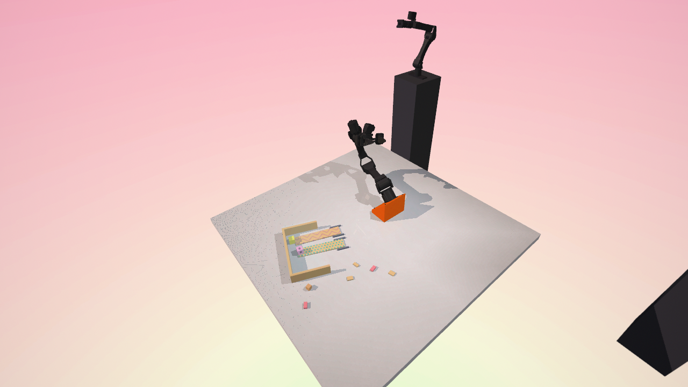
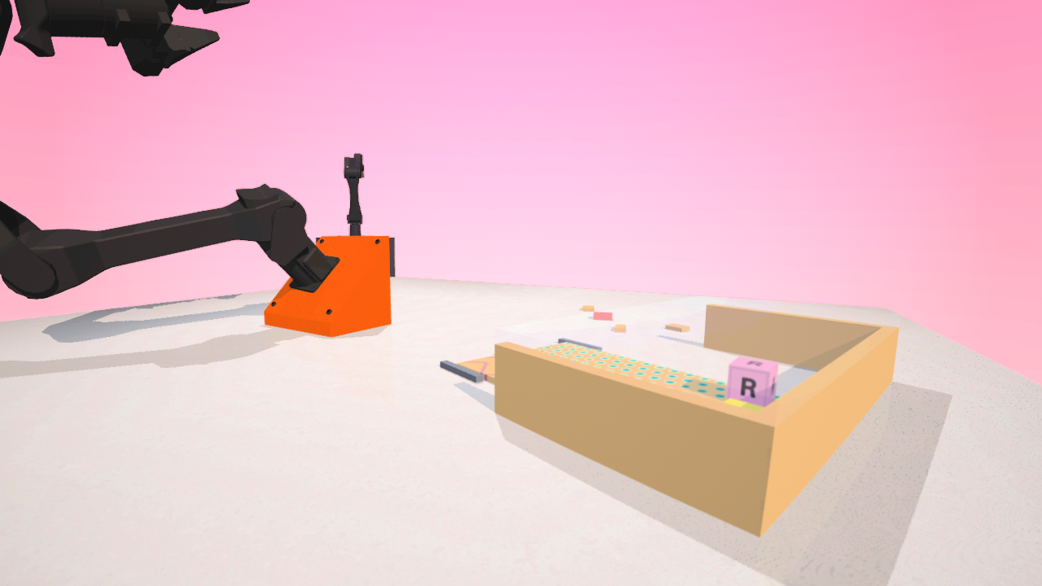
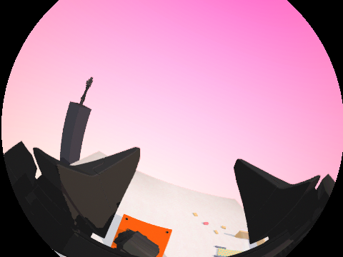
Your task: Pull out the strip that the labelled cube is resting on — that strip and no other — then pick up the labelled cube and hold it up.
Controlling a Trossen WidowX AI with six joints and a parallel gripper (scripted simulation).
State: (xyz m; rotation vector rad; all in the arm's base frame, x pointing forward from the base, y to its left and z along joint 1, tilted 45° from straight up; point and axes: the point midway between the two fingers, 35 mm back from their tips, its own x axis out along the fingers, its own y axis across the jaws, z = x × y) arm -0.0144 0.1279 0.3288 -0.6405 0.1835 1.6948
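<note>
A pink cube marked R (image 2: 750, 382) (image 1: 299, 249) rests on the far end of a green dotted strip (image 1: 323, 247) (image 2: 619, 362) inside a tan three-walled tray (image 1: 307, 275) (image 2: 619, 430). An orange zigzag strip (image 1: 320, 235) lies beside it, with a yellow-green cube (image 1: 291, 238) at its far end. Both strips end in grey handles (image 1: 343, 248) (image 2: 462, 369) at the tray's open side. My gripper (image 1: 380, 139) (image 2: 225, 18) (image 3: 190, 160) is open and empty. It is raised high above the orange arm base (image 1: 388, 207) (image 2: 342, 287), far from the tray.
Several small tan and pink blocks (image 1: 372, 267) (image 2: 602, 315) lie scattered on the table past the tray's open side. A tall black pillar (image 1: 416, 115) with a camera arm stands at the table's back corner. A dark wedge (image 1: 659, 331) sits off the table to the right.
</note>
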